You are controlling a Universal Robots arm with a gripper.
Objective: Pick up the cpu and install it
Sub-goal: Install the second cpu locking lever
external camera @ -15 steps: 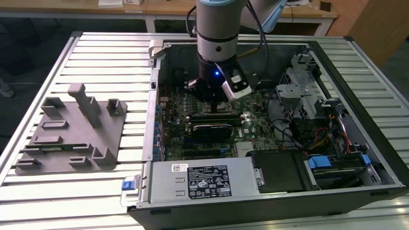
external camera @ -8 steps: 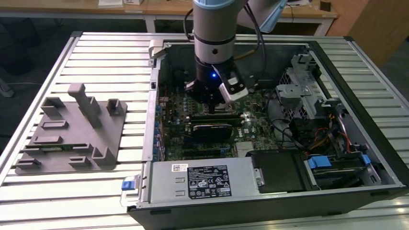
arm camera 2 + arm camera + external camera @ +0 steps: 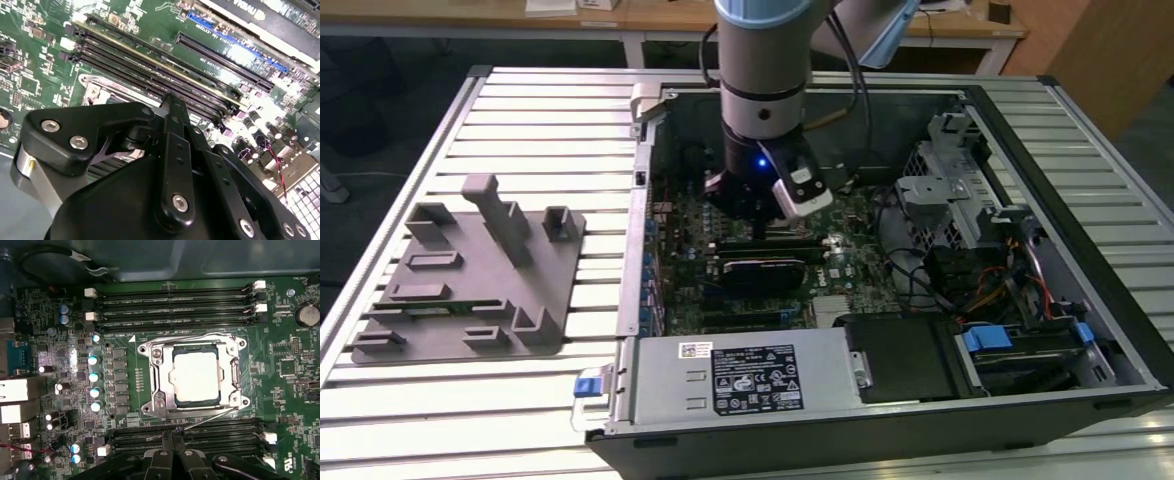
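Cpu (image 3: 196,374): seated flat in the socket frame (image 3: 159,374)
Gripper (image 3: 173,440): jaws closed together, holding nothing, over the memory slots (image 3: 185,432)
Technique: likely verify the chip sits flush, without pressing

Slatted metal table (image 3: 520,130), grey fixture tray (image 3: 467,280), open computer case (image 3: 881,270)

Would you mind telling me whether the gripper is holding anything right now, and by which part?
Nothing is held: the gripper is shut and empty, and the cpu sits in the socket.
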